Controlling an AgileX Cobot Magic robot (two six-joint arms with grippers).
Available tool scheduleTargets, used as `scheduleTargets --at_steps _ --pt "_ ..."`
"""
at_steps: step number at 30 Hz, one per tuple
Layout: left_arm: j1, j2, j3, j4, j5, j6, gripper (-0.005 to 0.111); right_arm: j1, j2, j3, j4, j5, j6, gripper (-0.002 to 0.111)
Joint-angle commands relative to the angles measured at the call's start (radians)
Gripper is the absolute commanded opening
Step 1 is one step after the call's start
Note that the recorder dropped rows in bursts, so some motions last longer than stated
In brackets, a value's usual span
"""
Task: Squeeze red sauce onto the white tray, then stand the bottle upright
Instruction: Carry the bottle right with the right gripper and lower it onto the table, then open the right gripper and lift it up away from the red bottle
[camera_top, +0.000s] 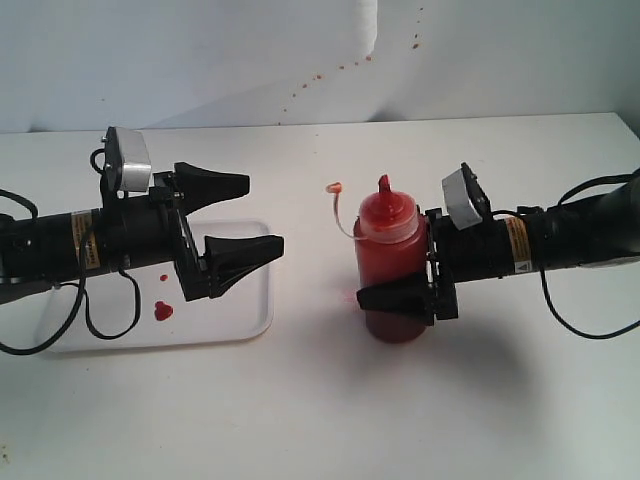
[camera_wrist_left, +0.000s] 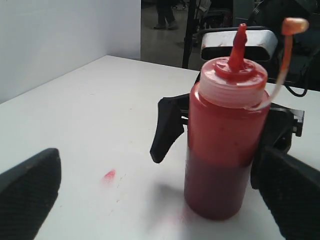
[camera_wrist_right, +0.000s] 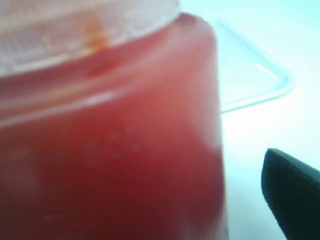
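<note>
The bottle (camera_top: 392, 270) stands upright on the table right of centre, tinted red, with its nozzle (camera_wrist_left: 239, 42) pointing up and its tethered tip cap (camera_wrist_left: 294, 25) hanging off to one side. My right gripper (camera_top: 390, 278) is open around the bottle's body; one finger (camera_wrist_right: 292, 192) shows a clear gap to the bottle (camera_wrist_right: 110, 150), and the other is hidden behind it. The white tray (camera_top: 262, 318) lies at the left with red sauce (camera_top: 163, 311) as a blob and a small drop on it. My left gripper (camera_top: 265, 213) hangs open and empty over the tray's right edge, facing the bottle (camera_wrist_left: 225, 145).
A pale pink smear (camera_wrist_left: 109, 174) marks the table between the tray and the bottle. Small red spatters (camera_top: 300, 95) dot the back wall. The tray's corner (camera_wrist_right: 272, 75) lies just beyond the bottle. Cables trail from both arms.
</note>
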Motion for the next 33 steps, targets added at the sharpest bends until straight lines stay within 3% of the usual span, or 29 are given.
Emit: scheduleTargets --at_steps 1,15,24,33 --pt "-0.007 -0.013 0.000 0.000 -0.016 0.000 0.100 -0.003 -0.002 0.003 0.039 0.007 0.024 0.105" --pt "-0.007 -0.013 0.000 0.000 -0.016 0.000 0.100 0.003 -0.132 0.003 0.017 0.007 0.197 0.105" --pt "-0.007 -0.013 0.000 0.000 -0.016 0.000 0.100 0.106 -0.249 0.003 0.017 0.007 0.248 0.105" --pt "-0.007 -0.013 0.000 0.000 -0.016 0.000 0.100 0.106 -0.356 0.003 0.049 0.007 0.271 0.105"
